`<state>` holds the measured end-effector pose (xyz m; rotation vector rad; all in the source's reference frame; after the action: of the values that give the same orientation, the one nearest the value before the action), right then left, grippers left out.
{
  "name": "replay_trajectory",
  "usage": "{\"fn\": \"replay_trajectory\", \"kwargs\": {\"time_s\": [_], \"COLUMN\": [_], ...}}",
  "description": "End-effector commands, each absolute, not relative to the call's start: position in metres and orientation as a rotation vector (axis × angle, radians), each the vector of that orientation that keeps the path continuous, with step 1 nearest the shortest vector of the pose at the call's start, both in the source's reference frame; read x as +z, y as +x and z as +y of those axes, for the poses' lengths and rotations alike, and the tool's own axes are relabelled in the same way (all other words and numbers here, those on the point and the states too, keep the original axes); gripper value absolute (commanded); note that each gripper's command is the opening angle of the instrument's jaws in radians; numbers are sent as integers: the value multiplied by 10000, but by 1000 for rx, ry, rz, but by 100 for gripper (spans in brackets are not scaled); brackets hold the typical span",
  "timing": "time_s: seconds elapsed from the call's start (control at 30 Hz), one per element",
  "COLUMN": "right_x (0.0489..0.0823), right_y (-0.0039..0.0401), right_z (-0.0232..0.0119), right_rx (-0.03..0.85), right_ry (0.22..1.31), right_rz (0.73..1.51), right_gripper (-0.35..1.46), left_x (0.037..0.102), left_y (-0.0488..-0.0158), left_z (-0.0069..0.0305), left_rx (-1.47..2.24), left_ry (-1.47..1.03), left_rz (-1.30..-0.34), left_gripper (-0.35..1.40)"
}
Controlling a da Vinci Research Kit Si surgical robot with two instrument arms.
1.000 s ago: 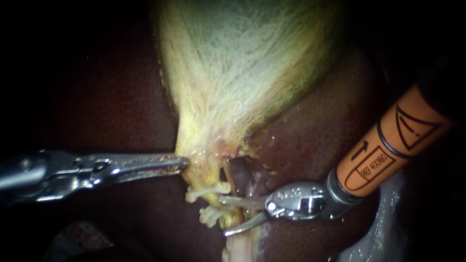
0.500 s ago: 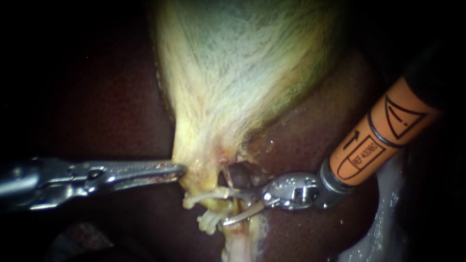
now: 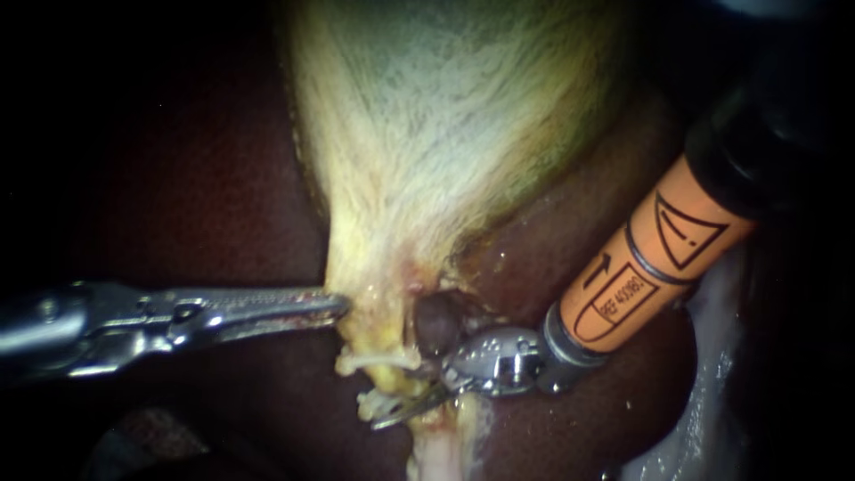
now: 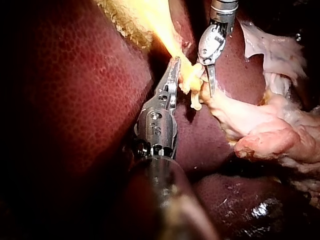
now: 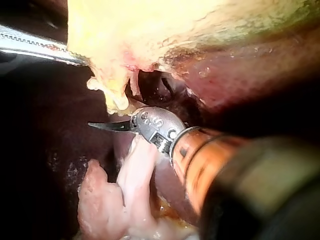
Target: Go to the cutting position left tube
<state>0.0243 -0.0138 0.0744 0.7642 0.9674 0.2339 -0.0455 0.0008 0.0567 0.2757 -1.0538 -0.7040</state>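
Soft, slippery left tube point(image 3: 390, 381) (cut between 2 clips point(image 3: 378, 359)) — right pincer point(image 3: 394, 406) open around it, left pincer point(image 3: 334, 305) pinching gallbladder point(image 3: 445, 134).

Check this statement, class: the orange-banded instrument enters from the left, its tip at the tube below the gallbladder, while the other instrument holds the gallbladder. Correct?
No. The endoscope view shows the orange-banded right instrument entering from the right, not the left. Its tip is at the tube below the gallbladder, while the left instrument holds the gallbladder.
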Motion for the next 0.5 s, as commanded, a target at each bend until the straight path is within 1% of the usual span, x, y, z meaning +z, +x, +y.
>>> {"fn": "replay_trajectory", "kwargs": {"time_s": [0.03,0.23,0.5], "right_x": [745,747,750], "right_y": [247,261,261], "right_z": [-138,-139,-139], "right_rx": [233,218,218], "right_ry": [764,770,770], "right_rz": [973,985,985], "right_gripper": [115,115,115], "left_x": [568,569,569], "left_y": [-455,-458,-459], "left_z": [8,7,6], "left_rx": [-705,-706,-706], "left_ry": [276,274,273], "left_rz": [-1053,-1053,-1053], "left_gripper": [-15,-15,-15]}}
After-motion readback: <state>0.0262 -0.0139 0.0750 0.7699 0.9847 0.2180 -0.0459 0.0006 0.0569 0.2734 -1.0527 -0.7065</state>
